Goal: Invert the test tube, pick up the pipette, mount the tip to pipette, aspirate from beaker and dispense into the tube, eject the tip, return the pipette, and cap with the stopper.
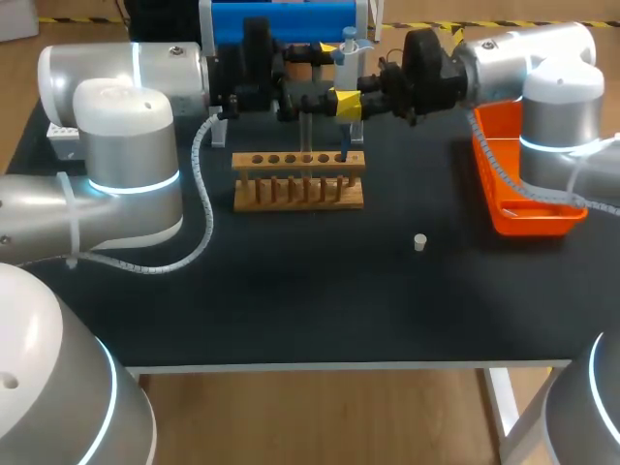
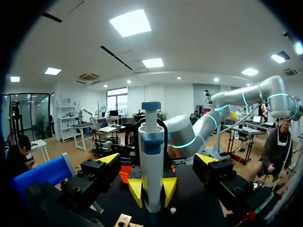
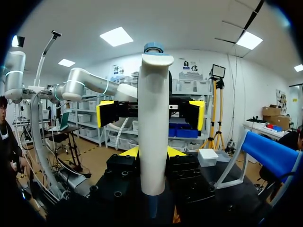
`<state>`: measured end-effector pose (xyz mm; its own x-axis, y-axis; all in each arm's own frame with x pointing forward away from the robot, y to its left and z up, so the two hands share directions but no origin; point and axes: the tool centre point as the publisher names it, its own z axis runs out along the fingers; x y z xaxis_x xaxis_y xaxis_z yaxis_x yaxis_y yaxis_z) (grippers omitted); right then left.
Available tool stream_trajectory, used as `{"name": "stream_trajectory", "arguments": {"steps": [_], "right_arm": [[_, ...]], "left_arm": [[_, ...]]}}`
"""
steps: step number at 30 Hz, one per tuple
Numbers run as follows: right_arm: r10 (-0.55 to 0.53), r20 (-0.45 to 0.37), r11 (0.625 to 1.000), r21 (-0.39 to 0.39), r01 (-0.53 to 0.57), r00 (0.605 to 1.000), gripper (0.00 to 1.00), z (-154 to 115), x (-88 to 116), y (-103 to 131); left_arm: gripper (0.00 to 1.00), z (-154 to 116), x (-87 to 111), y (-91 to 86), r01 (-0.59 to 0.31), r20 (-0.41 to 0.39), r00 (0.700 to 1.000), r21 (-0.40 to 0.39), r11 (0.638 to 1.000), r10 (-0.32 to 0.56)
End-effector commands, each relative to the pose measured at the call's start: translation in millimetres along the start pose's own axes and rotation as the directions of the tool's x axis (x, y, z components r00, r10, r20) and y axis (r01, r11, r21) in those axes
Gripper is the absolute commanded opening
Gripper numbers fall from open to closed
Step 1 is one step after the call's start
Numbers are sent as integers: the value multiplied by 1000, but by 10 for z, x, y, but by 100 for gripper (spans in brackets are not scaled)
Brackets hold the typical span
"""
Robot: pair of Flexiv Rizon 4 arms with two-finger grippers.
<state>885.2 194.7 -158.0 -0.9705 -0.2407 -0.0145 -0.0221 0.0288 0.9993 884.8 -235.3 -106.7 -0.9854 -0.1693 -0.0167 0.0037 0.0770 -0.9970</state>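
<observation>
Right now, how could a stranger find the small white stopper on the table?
On the black table top, a light wooden test tube rack stands mid-table and an orange plastic tray lies at the right edge. The small white cylindrical stopper sits between them, nearer the front, alone on bare table.

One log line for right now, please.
right gripper shut on pipette | left gripper open, facing it | pipette above rack | stopper loose on table
</observation>
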Motion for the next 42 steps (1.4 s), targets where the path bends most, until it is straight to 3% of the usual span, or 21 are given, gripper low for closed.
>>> {"name": "stream_trajectory", "arguments": {"steps": [1,3,5,7,8,11,16,17,18,26,27,28,29,35,42], "right_arm": [[0,5,1000,1,0,1000,0,14,-13,-8],[-2,7,1000,1,2,1000,0,16,-18,-3],[-3,8,1000,1,3,1000,0,22,-22,2],[-3,8,1000,1,3,1000,0,34,-26,6],[-4,8,1000,2,4,1000,0,37,-26,7],[-6,5,1000,2,6,1000,0,43,-27,10],[-7,3,1000,2,7,1000,0,49,-27,12],[-7,2,1000,2,7,1000,0,49,-27,12],[-7,2,1000,2,7,1000,0,50,-28,12],[-5,-3,1000,8,5,1000,0,55,-35,10],[-4,-3,1000,9,4,1000,39,55,-36,10],[-2,-3,1000,12,2,1000,84,55,-36,10],[0,-3,1000,14,0,1000,100,55,-37,10],[6,-7,1000,14,-6,1000,100,1,-24,13],[19,2,1000,9,-19,1000,100,-254,48,5]], "left_arm": [[77,1,2,6,-1,1,1000,3,1000,1],[75,1,2,6,-1,1,1000,3,1000,1],[55,1,2,6,-1,1,1000,3,1000,1],[45,1,2,6,-1,1,1000,3,1000,1],[31,1,2,6,-1,1,1000,3,1000,1],[25,1,2,6,-1,1,1000,3,1000,1],[24,1,2,6,-1,1,1000,3,1000,1],[18,1,2,6,-1,1,1000,3,1000,1],[1,1,2,6,-1,1,1000,3,1000,1],[0,1,2,6,-1,1,1000,3,1000,1],[0,1,2,6,-1,1,1000,3,1000,1],[0,1,2,6,-1,1,1000,3,1000,1],[0,1,2,6,-1,1,1000,3,1000,1],[0,1,2,6,-1,1,1000,3,1000,1],[0,1,2,6,-1,1,1000,3,1000,1]]}}
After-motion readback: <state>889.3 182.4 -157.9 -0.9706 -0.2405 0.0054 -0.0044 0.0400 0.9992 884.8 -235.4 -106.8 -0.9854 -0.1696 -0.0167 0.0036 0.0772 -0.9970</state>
